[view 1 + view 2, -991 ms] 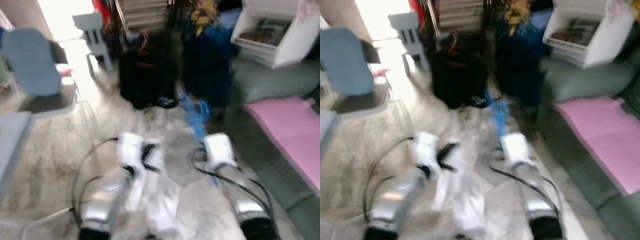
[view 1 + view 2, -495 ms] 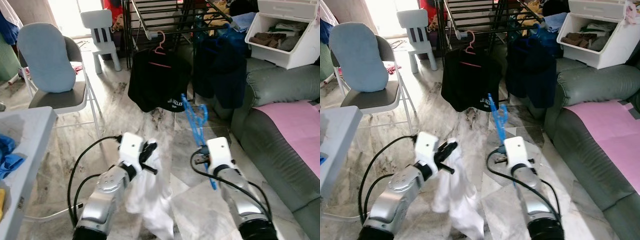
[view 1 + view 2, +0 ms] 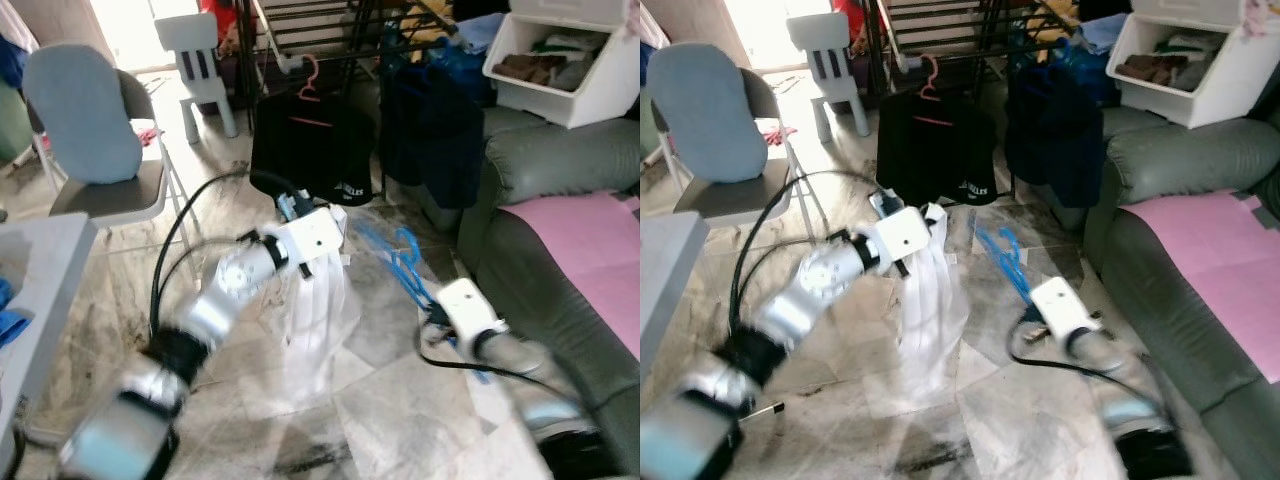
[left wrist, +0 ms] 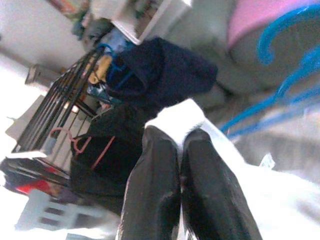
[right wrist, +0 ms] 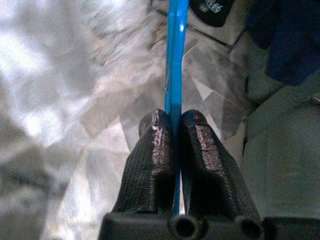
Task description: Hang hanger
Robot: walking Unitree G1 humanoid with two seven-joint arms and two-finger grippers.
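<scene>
My left gripper (image 4: 181,145) is shut on a white garment (image 3: 318,310), which hangs down from it over the marble floor in front of the drying rack (image 3: 330,40). My right gripper (image 5: 176,122) is shut on a blue hanger (image 3: 395,258), held low to the right of the garment with its hook toward the rack. The hanger's bar (image 5: 176,55) runs straight out from between the right fingers. A black shirt (image 3: 305,140) on a pink hanger (image 3: 311,78) and a dark blue garment (image 3: 430,120) hang on the rack.
A grey sofa (image 3: 560,250) with a pink mat (image 3: 590,230) stands at the right, a white storage box (image 3: 560,60) above it. A folding chair with a blue cushion (image 3: 85,120) and a small white chair (image 3: 195,60) stand at the left. A white table corner (image 3: 25,280) is near left.
My left arm has swung forward and up toward the rack, carrying the white garment. The right gripper with the blue hanger has shifted right and lower. The view has also shifted.
</scene>
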